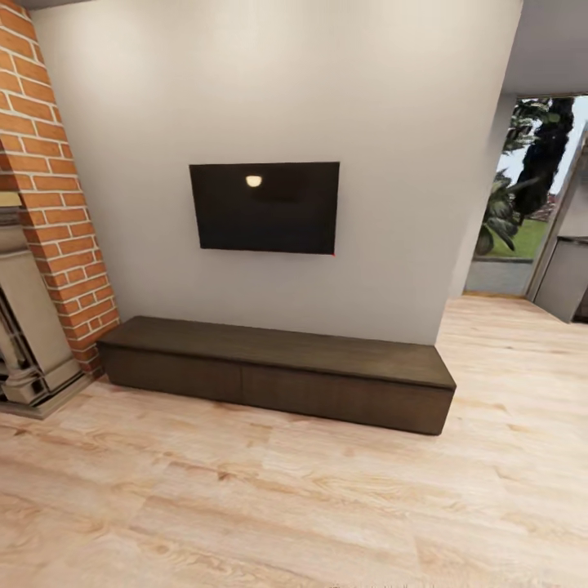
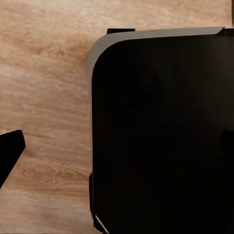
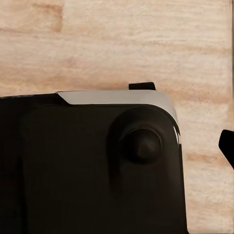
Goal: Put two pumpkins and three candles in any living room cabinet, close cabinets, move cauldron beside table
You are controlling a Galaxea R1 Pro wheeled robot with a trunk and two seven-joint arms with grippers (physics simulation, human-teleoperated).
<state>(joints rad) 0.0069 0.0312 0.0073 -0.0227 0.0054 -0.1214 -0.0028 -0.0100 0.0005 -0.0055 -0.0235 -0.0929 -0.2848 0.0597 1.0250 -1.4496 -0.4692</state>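
Head view puts the long, low dark-brown wooden cabinet (image 1: 278,371), fronts closed, at centre frame below a black wall-mounted screen (image 1: 265,207). Both wrist views look down on black robot housing (image 2: 161,131) over pale wood floor (image 2: 44,73); jaw state cannot be told. No writing is readable.

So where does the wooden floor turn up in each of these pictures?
Head view: the wooden floor spreads across the lower part, in front of the long dark cabinet under the black screen.
Left wrist view: the wooden floor lies beside a black rounded body.
Right wrist view: the wooden floor lies past a similar black rounded body.
Shared landmark: the pale plank grain itself.
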